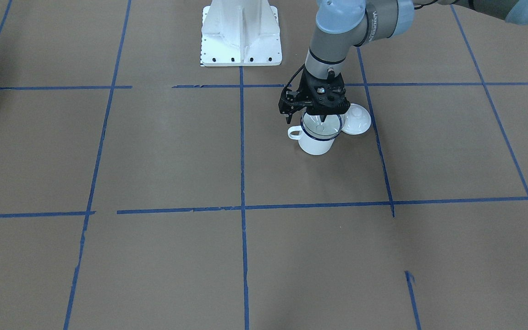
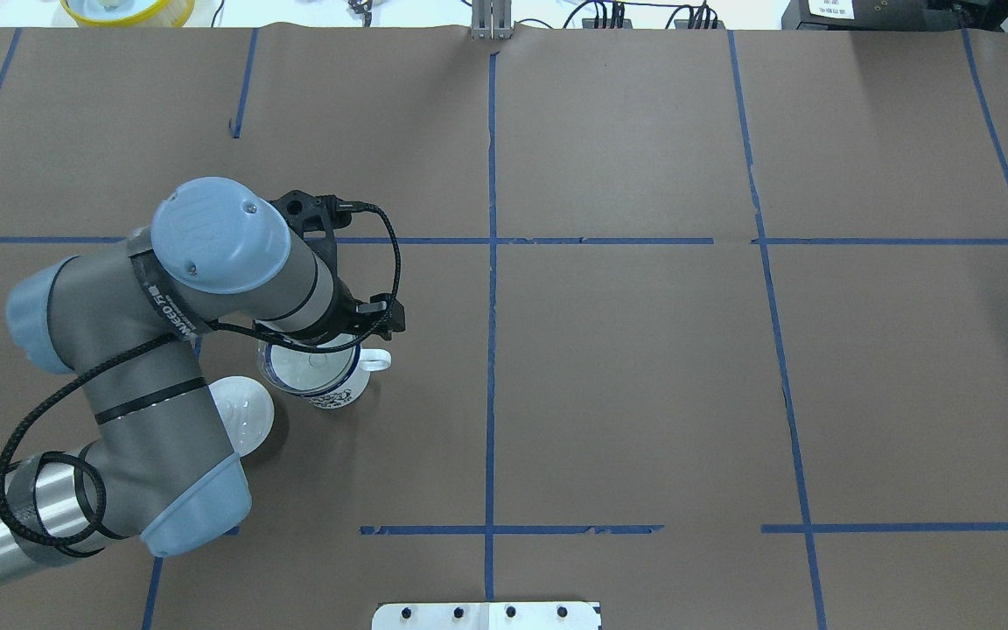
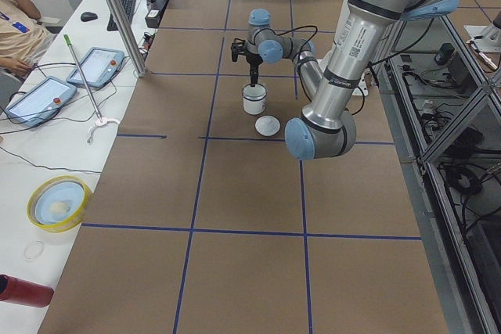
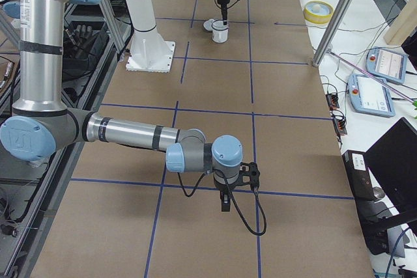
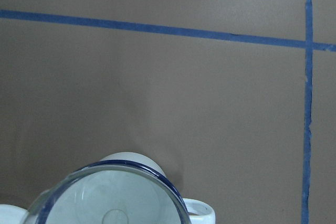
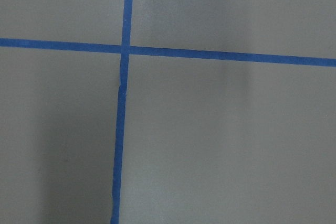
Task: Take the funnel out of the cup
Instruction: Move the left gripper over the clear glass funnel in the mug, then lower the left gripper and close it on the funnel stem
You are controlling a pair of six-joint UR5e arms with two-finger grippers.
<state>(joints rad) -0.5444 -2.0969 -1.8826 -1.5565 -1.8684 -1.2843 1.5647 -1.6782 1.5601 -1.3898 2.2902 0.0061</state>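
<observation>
The cup (image 1: 316,145) is a white mug with a dark blue rim, standing upright with its handle (image 1: 294,134) out to the side. The clear funnel (image 1: 319,128) sits in its mouth. Both show in the overhead view, cup (image 2: 333,395) and funnel (image 2: 307,369), and at the bottom of the left wrist view, where the funnel (image 5: 105,205) rests inside the blue rim. My left gripper (image 1: 322,119) points straight down over the funnel's mouth, its fingers still wide open. They do not pinch the funnel. My right gripper (image 4: 225,205) hangs low over bare table far away. I cannot tell its state.
A white round knobbed lid (image 1: 357,120) lies on the table beside the cup, touching or nearly touching it. The white robot base (image 1: 241,36) stands behind. A yellow bowl (image 3: 59,202) and tablets sit on the side bench. Blue tape lines cross the brown table.
</observation>
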